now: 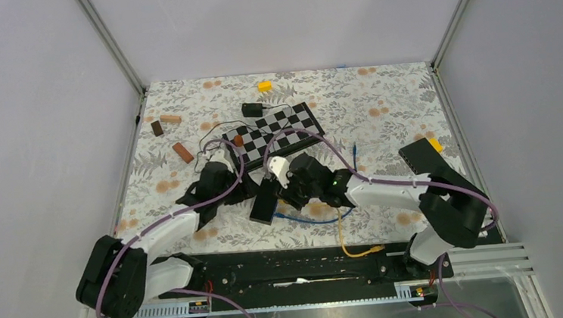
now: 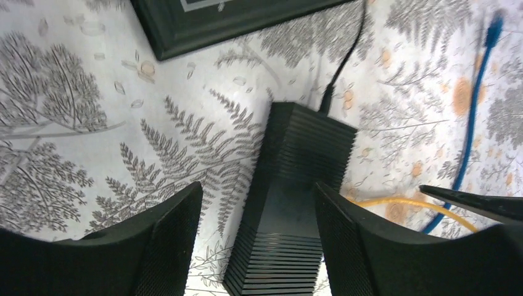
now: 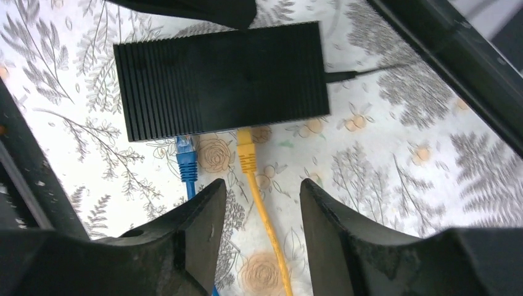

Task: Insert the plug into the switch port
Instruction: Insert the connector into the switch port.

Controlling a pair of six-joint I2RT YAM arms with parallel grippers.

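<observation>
Floral-clothed bench (image 1: 183,106), seen from above and from both wrists. At mid-bench lies the switch (image 3: 222,77), a black ribbed box lying flat with a thin black power lead (image 3: 358,75) leaving one short end. The left pincer (image 2: 256,188) hangs above it, jaws wide, one over the cloth beside the casing, the other over the casing itself, and gripping nothing. The right pincer (image 3: 262,183) is likewise parted and empty, poised over the yellow cable (image 3: 268,228). The yellow plug (image 3: 245,151), probably the task's plug, meets the switch's long edge beside a blue plug (image 3: 186,157); both appear seated, though the ports themselves are hidden. The step in hand is judged to be release. To do it well, raise each pincer straight up so that no finger catches a cable and pulls a plug back out.
</observation>
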